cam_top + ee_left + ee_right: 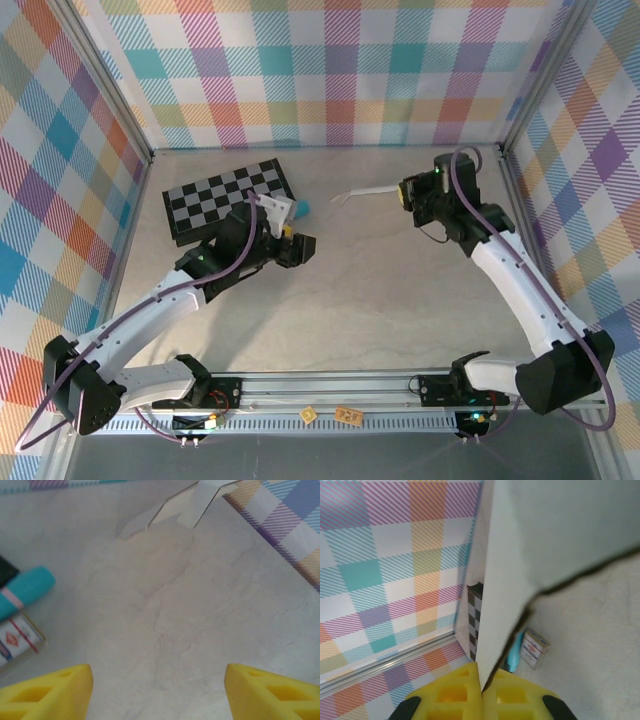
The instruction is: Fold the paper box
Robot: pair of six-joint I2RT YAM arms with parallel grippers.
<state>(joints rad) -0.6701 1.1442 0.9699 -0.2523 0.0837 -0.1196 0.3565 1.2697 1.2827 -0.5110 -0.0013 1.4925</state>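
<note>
The paper box (365,192) is a thin white creased sheet, lifted off the table at the back centre-right. My right gripper (405,192) is shut on its right edge. In the right wrist view the yellow fingers (450,697) are pressed together on the sheet's (545,530) lower edge, and the sheet rises in front of the camera. My left gripper (302,246) hovers over bare table by the checkerboard's near right corner. Its jaws (158,680) stand wide open with nothing between them. The paper box (197,500) shows far ahead in the left wrist view.
A black-and-grey checkerboard (228,198) lies at the back left. A teal marker (25,592) and a small printed card (17,637) lie beside it, just behind my left gripper. Plaid walls close in the table on three sides.
</note>
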